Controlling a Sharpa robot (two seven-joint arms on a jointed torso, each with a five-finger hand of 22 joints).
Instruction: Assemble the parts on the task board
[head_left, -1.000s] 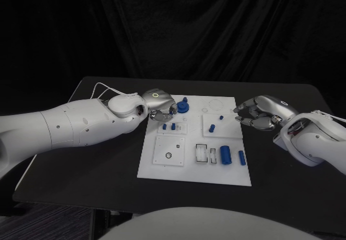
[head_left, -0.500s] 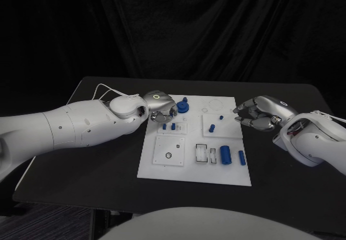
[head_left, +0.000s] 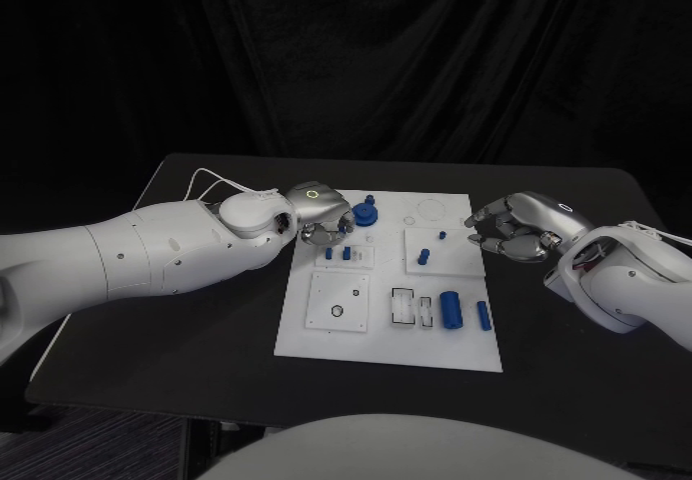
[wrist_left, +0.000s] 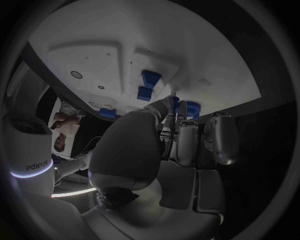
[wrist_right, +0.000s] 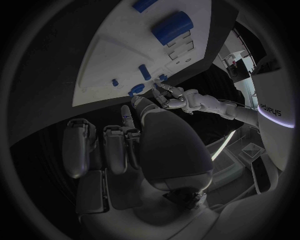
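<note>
The white task board (head_left: 378, 335) lies in the middle of the table. My left hand (head_left: 320, 213) is at its far left corner, fingertips (wrist_left: 170, 103) around a small blue part beside a blue round one; whether they grip it is hidden. Two small blue parts (head_left: 338, 253) (wrist_left: 147, 85) stand just nearer on the board. My right hand (head_left: 515, 228) hovers beside the board's right edge, fingers (wrist_right: 119, 142) apart and empty. A blue block (head_left: 424, 257) and a small peg (head_left: 443, 236) lie to its left. A blue cylinder (head_left: 451, 308) (wrist_right: 170, 26) and a shorter one (head_left: 483, 317) lie on the near right.
The black table (head_left: 173, 330) extends around the board on all sides. Near-left on the board are a raised plate with a dark oval hole (head_left: 339, 308) and two clear rectangular slots (head_left: 413, 308). A round recess (head_left: 430, 210) marks the far right part.
My left hand has stayed beside the blue round part. The right hand and the parts have stayed in place.
</note>
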